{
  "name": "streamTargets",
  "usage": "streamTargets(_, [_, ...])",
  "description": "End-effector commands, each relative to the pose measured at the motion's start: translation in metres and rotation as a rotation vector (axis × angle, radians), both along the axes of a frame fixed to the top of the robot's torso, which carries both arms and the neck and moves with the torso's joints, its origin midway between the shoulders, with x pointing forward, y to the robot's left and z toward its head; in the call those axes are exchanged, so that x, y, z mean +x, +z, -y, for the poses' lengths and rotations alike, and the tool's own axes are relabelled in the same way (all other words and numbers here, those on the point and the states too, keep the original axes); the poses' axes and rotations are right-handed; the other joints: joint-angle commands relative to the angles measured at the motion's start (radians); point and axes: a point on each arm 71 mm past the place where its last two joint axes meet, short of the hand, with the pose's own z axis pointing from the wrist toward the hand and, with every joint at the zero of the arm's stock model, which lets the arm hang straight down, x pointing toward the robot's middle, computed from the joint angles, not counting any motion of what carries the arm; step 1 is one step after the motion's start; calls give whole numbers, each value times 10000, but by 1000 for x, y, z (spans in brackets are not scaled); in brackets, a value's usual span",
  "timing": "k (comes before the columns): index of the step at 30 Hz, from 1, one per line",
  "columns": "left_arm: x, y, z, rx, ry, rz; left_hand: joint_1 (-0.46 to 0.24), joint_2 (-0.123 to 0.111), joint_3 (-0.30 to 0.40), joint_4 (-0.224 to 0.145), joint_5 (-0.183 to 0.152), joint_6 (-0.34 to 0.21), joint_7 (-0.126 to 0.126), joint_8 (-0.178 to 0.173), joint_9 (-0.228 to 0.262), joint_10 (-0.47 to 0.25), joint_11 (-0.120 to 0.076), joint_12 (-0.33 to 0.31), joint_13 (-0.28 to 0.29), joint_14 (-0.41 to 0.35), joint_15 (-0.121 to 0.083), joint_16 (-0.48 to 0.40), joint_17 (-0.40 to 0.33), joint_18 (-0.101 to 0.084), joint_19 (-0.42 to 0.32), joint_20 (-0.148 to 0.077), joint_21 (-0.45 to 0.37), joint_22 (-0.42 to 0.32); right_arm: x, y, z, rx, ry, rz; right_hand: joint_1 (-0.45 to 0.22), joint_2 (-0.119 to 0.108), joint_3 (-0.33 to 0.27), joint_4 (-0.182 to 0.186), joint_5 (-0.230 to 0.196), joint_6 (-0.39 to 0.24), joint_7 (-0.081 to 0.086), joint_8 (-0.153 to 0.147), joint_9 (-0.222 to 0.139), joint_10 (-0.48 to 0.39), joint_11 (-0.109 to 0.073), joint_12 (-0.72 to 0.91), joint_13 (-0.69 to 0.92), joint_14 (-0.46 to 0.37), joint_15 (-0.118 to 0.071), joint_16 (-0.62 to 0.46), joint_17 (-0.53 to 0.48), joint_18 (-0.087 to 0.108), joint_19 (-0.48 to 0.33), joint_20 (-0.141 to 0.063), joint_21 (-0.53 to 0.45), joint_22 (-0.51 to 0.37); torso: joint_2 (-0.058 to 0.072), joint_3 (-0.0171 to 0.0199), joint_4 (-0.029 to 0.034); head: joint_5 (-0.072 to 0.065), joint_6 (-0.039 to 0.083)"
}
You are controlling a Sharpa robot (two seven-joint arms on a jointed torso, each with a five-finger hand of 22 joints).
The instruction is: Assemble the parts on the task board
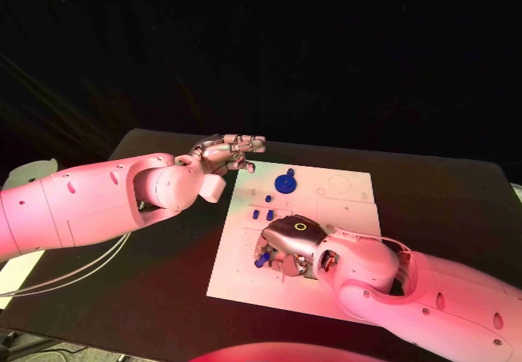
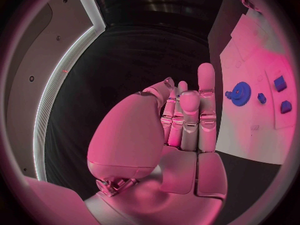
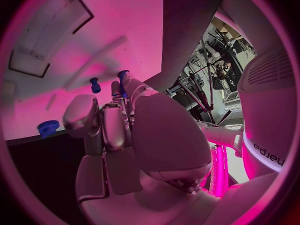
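Centrally, I note the task board (image 1: 337,197) lying flat on the black table (image 1: 457,196), with the parts spread over it. A blue gear (image 1: 285,184) sits toward the board's far edge, small blue pegs (image 1: 268,198) lie just nearer, and one blue peg (image 1: 262,260) is held between my right hand's fingertips, over the near half. That hand is held above the board's near half, fingers curled downward around that peg. The right wrist view shows a blue piece (image 3: 123,80) at the fingertips (image 3: 116,91). I judge the hand is here to seat the part.

My left hand (image 1: 226,155) hovers off the board's far left corner, above the table, holding nothing; in the left wrist view its fingers (image 2: 206,92) stand straight and close together. I judge it is parked clear so the right hand has room.
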Motion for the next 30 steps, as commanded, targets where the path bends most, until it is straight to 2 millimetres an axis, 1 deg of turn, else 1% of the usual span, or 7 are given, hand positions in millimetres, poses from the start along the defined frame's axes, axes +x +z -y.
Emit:
streamTargets(1, [-1, 1, 2, -90, -181, 81, -76, 6, 57, 20, 56, -88, -2, -9, -9, -69, -1, 34, 9, -94, 7, -49, -9, 96, -38, 5, -68, -9, 1, -5, 0, -612, -62, -37, -190, -79, 28, 21, 27, -58, 31, -43, -17, 357, -371, -47, -37, 426, 43, 5, -29, -122, -55, 30, -5, -33, -2, -7, -9, 12, -10])
streamTargets(11, [-1, 1, 3, -93, -194, 76, -76, 6, 57, 20, 56, -88, -2, -9, -9, -69, -1, 34, 9, -94, 7, -49, -9, 96, -38, 5, -68, -9, 2, -7, -8, -822, -89, -116, -669, -334, -14, 131, 42, -445, 95, -181, -119, -156, -249, -44, -62, 410, 145, -30, -92, -115, -110, 140, -61, -97, -6, -5, 9, -14, -33])
streamTargets(15, [-1, 1, 2, -89, -189, 73, -76, 6, 57, 20, 56, -88, -2, -9, -9, -69, -1, 34, 9, -94, 7, -49, -9, 96, -38, 5, -68, -9, 3, -5, -9, -621, -160, -28, -941, -565, -145, 193, 38, -848, 142, -187, -219, -819, -121, -56, -85, 401, 246, -59, -147, -85, -193, 216, -202, -288, -7, -6, 5, 0, -33])
streamTargets(18, [-1, 1, 2, -89, -190, 72, -76, 6, 57, 20, 56, -88, -2, -9, -9, -69, -1, 34, 9, -94, 7, -49, -9, 96, -38, 5, -68, -9, 3, -4, -9, -389, -177, 23, -1094, -720, -395, 102, 44, -1399, 62, -176, -296, -1774, 28, -16, -65, 311, 364, -327, -485, 9, -402, 315, -586, -792, -6, -3, 0, -1, -23])
streamTargets(21, [-1, 1, 2, -88, -189, 71, -76, 6, 57, 20, 56, -88, -2, -9, -9, -69, -1, 34, 9, -94, 7, -49, -9, 96, -38, 5, -68, -9, 3, -3, -9, -207, -195, 72, -1202, -790, -652, 55, 46, -1768, -15, -179, -307, -2353, 134, -19, -63, 261, 447, -465, -656, 58, -509, 387, -807, -1076, -7, -1, -3, 0, -15])
streamTargets(25, [-1, 1, 2, -86, -189, 67, -76, 6, 57, 20, 56, -88, -2, -9, -9, -69, -1, 34, 9, -94, 7, -49, -9, 96, -38, 5, -68, -9, 4, 0, -8, 178, -297, 212, -1284, -848, -1319, 108, 53, -2266, -92, -160, -297, -3111, 283, 39, -40, 139, 568, -712, -968, 149, -707, 510, -1226, -1614, -3, 5, -3, -8, 3])
streamTargets(30, [-1, 1, 2, -86, -200, 56, -76, 6, 57, 20, 56, -88, -2, -9, -9, -69, -1, 34, 9, -94, 7, -49, -9, 96, -38, 5, -68, -9, 4, 6, -3, 938, -468, 483, -1083, -823, -2036, 360, 69, -2466, -113, -152, -273, -3373, 320, 256, -5, 83, 612, -788, -1113, 201, -767, 565, -1436, -1870, 1, 11, -1, -31, 20])
